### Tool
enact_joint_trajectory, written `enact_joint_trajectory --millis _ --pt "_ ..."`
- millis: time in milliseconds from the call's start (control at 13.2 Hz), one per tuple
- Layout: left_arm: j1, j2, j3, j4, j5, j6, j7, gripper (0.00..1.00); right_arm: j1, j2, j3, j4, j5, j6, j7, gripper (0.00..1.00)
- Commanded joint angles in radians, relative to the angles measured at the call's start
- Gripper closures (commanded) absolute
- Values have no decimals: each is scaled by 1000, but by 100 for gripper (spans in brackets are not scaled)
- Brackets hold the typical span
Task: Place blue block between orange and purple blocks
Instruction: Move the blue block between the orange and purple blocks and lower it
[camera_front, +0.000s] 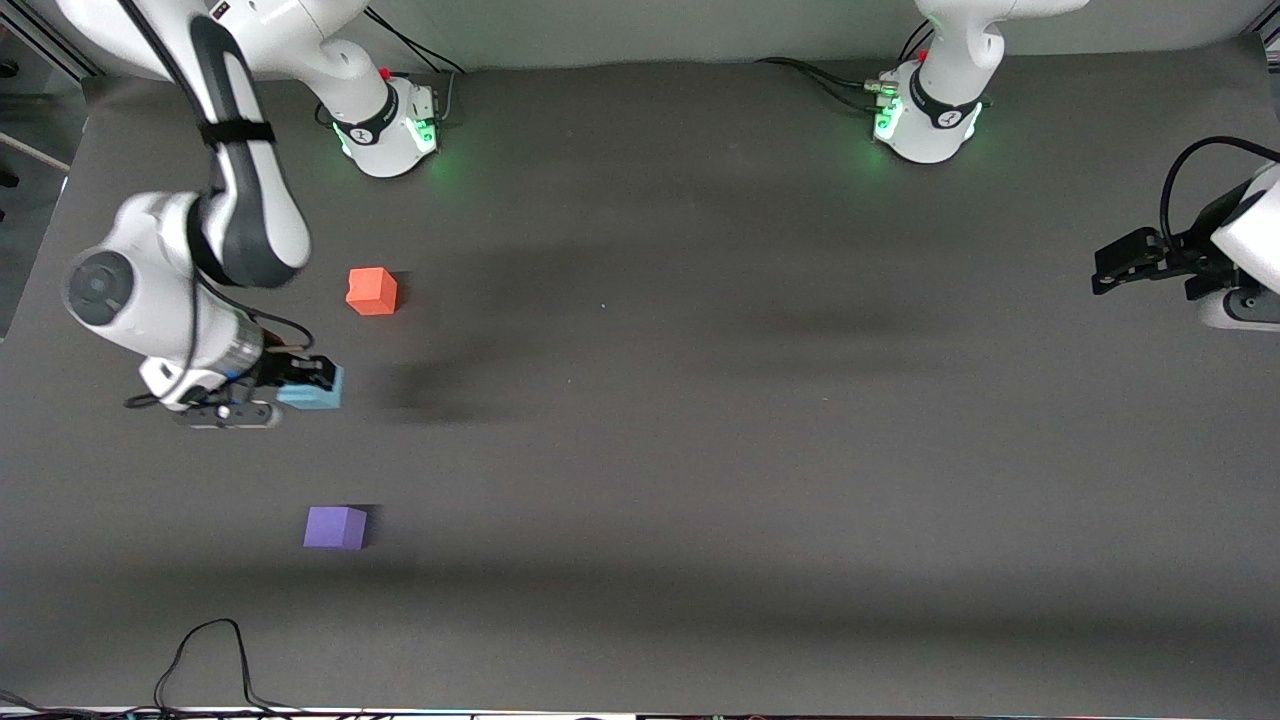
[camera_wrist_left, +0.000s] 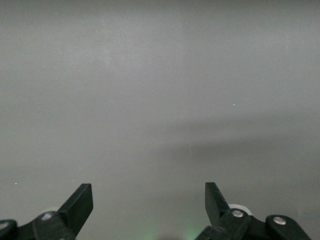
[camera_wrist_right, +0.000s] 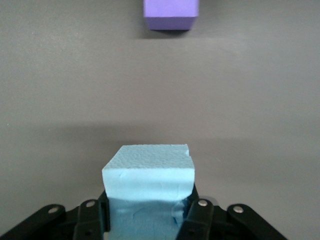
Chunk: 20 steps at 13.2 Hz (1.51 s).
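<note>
Both arms wear glossy white shells with dark grey-black bands at the joints. The right arm (camera_front: 215, 230) carries a black strap round its dark forearm section, a round grey cap on its elbow joint, and thin black cables looping near the wrist. Each base (camera_front: 392, 125) glows green at its foot, the right one beside a small red spot, with black cables trailing off the left arm's base (camera_front: 925, 115). The left gripper (camera_wrist_left: 149, 210) has matte black wedge-shaped fingers (camera_wrist_left: 80, 205) and silver screws; the right gripper (camera_wrist_right: 147, 212) shows black links with matching silver screws.
</note>
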Motion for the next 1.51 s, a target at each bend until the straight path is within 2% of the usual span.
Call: enact_joint_trajectory --millis 0,75,226,679,755,830,906,1057,1208,1283,1434 --pt "4 -4 -5 -3 14 7 0 0 8 142 -9 10 250 74 -219 48" --pt "4 -4 -5 -3 14 7 0 0 8 181 -9 3 325 106 -297 48" --pt "4 -4 -5 -3 14 7 0 0 6 247 -9 1 387 149 -378 48" --pt "4 -4 -5 -4 14 7 0 0 6 268 -9 -46 392 226 -416 47" --pt "4 -4 -5 -3 14 7 0 0 8 270 -9 -46 392 225 -413 36" --pt "4 -4 -5 -3 14 7 0 0 6 270 -9 -45 395 223 -401 12" --pt "4 -4 -5 -3 14 7 0 0 6 265 -9 -45 404 217 -401 0" --pt "4 -4 -5 -4 14 12 0 0 6 239 -13 -43 404 212 -399 0" --pt "4 -4 -5 -4 14 13 0 0 8 172 -39 -28 401 110 -396 0" --pt "4 -4 -5 -4 14 13 0 0 17 138 -73 -13 389 58 -390 0" --pt "4 -4 -5 -4 14 15 -2 0 29 85 -119 32 310 -20 -363 0"
